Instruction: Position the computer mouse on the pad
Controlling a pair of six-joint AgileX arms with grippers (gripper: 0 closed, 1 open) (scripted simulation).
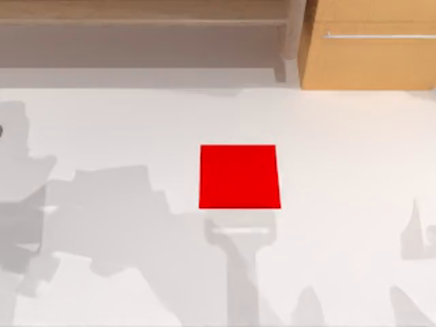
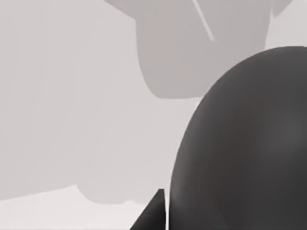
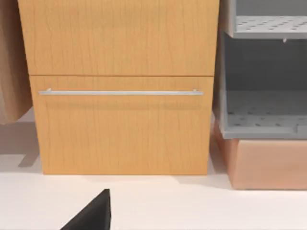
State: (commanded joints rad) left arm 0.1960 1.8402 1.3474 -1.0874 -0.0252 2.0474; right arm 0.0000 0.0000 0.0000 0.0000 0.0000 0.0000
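Dark rounded mouse (image 2: 244, 143) fills the left wrist view; end effector state unclear.

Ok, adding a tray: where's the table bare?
Bare table lies left and right of the pad, and between it and the cabinet behind. The pad's top is bare too. It is crowded by the left wrist camera, where a dark rounded body, likely the mouse, sits close.
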